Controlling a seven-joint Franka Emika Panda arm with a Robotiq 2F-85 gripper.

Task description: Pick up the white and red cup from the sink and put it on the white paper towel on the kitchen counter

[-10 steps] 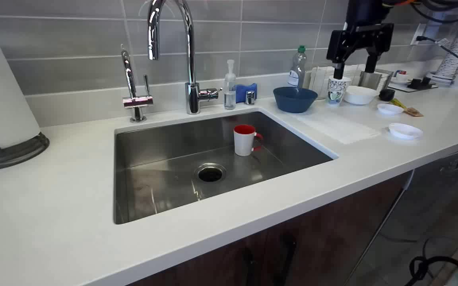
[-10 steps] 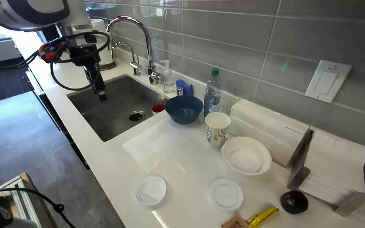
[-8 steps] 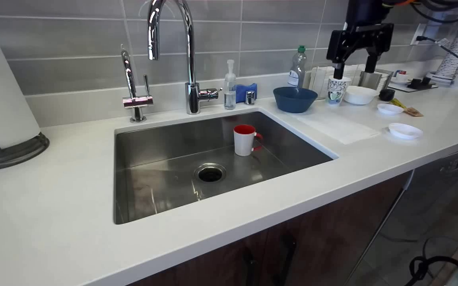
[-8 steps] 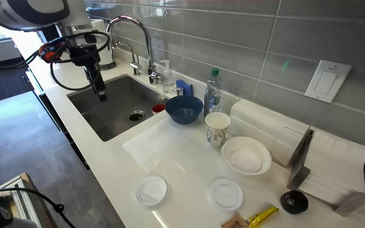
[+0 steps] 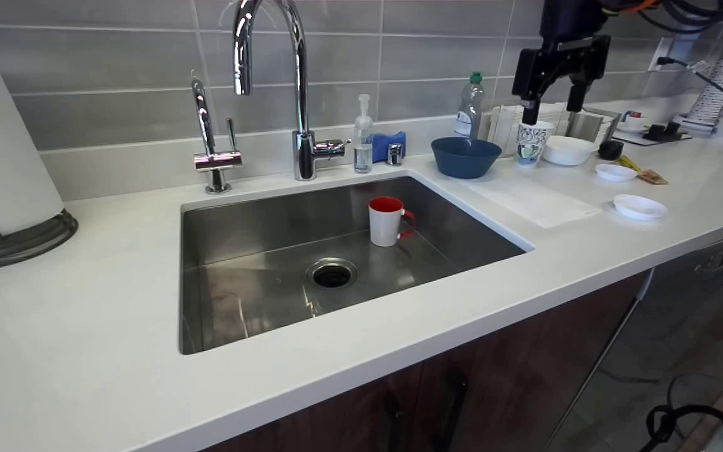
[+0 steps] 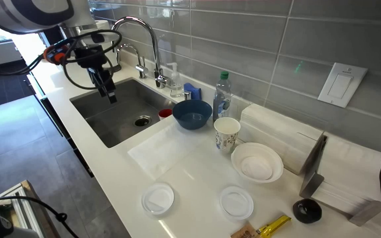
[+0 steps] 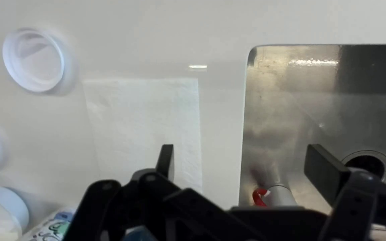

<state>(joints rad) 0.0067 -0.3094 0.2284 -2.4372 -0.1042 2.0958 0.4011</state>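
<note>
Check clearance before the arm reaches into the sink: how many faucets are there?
2: the tall arched faucet behind the sink, and the shorter faucet beside it, nearer the paper-towel roll. Both show in both exterior views.

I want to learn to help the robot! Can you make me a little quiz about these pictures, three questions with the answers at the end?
1. True or false: the small white mug with red inside and a red handle stands upright in the rectangular stainless steel sink.

2. Fill in: the black two-fingered robot gripper is ____ (open or shut).

3. Where is the thin white rectangular paper towel?
A) inside the sink
B) flat on the long smooth white countertop
C) held by the gripper

Key:
1. True
2. open
3. B
</note>
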